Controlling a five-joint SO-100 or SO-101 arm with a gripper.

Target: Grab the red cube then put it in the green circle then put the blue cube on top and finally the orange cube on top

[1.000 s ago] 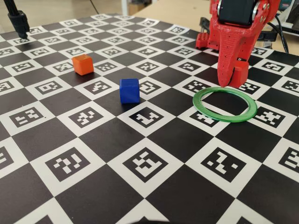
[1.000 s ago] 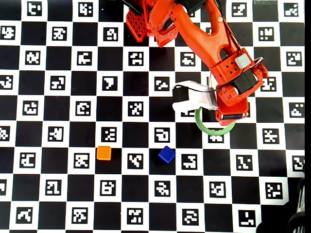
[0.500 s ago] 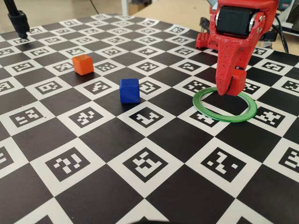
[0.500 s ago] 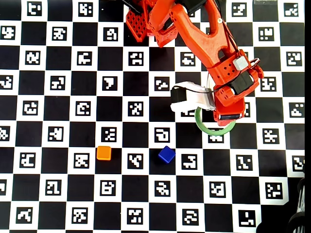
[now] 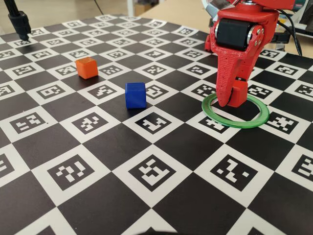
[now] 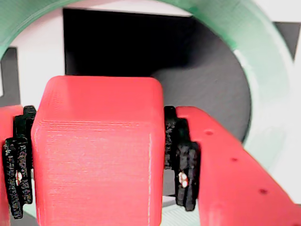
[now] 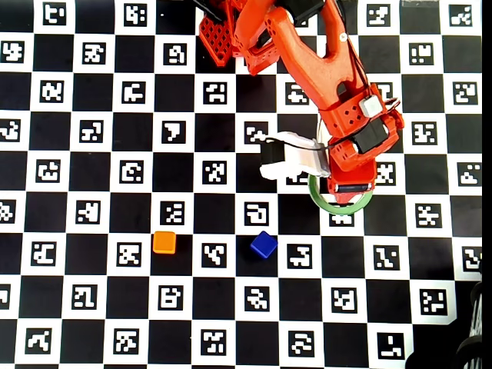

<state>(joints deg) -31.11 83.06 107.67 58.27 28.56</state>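
Observation:
In the wrist view the red cube fills the space between the black pads of my gripper, which is shut on it. The green circle lies just below the cube. In the fixed view the gripper holds the red cube low over the back left part of the green circle. The blue cube and the orange cube rest on the board to the left. From overhead the gripper covers most of the green circle; the blue cube and the orange cube lie apart from it.
The board is a black-and-white checker pattern with printed markers. A black stand rises at its far left corner. The arm's base sits at the top edge in the overhead view. Cables lie at the far right.
The gripper with the red cube has come down and shifted a little left in the fixed view, from the circle's far edge to over its inside. Blue and orange cubes have not moved.

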